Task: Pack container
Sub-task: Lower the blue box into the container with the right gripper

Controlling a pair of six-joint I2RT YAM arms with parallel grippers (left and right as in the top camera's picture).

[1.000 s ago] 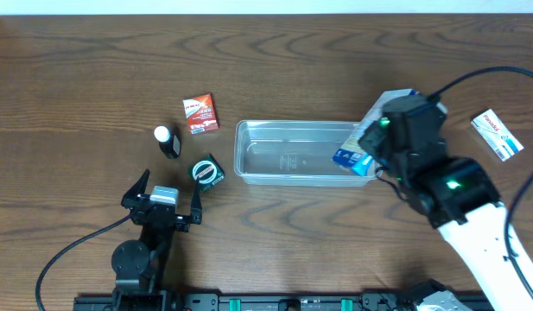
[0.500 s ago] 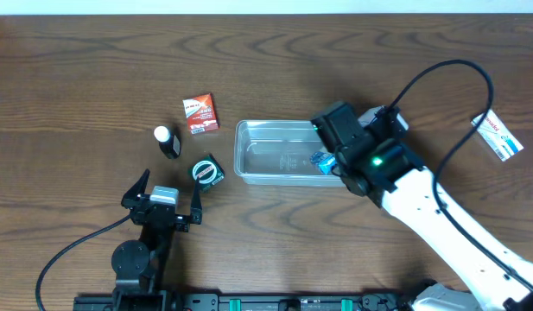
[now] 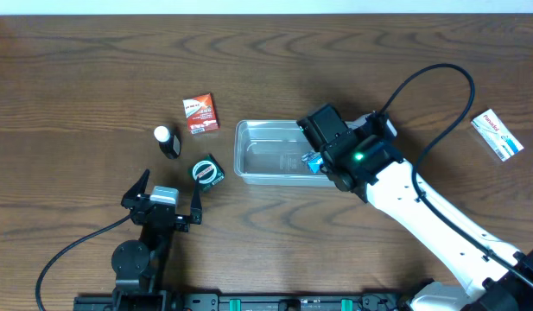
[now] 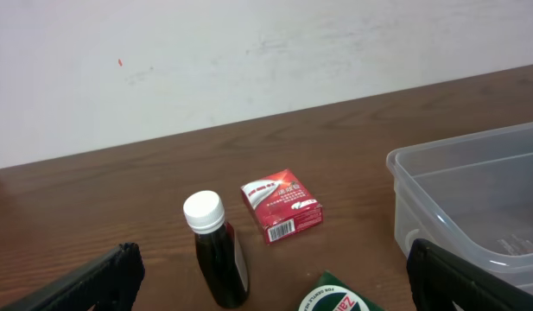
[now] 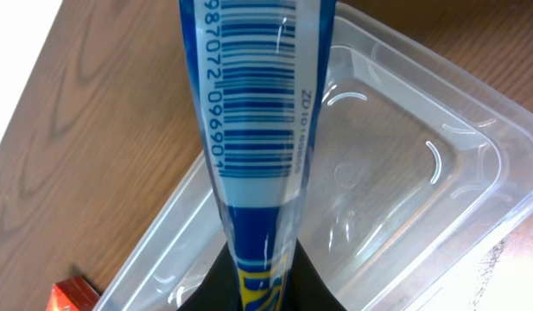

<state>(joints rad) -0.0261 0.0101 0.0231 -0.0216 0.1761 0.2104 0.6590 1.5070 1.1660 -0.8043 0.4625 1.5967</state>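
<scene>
Right gripper (image 3: 318, 158) clamped on a blue box (image 3: 312, 161), held over the clear container (image 3: 270, 152) at centre of the wooden table (image 3: 76, 86). Arm reaches in from the lower right and covers the tub's right end.

Vs 1 s ago: the gripper was at the container's right rim w/ the box over that edge. Half a sec ago it was partly in. It now sits further left, over the tub's right-centre. Container itself hasn't shifted.

Right wrist view: the box's barcoded edge (image 5: 253, 130) runs down the frame, pinched at the bottom between dark fingers (image 5: 210, 281), w/ the see-through tub floor behind it. Can't tell if the box touches the floor.

Left gripper (image 3: 162, 206) parked near the front edge, jaws wide apart, holding nothing; same spot as before.

Other items unmoved: red box (image 3: 200, 113) left of the tub, dark bottle w/ white cap (image 3: 168, 141) standing below-left of it, green-and-black box (image 3: 207, 171) just beside the tub's front-left corner, white box (image 3: 497, 134) well apart at far right.
</scene>
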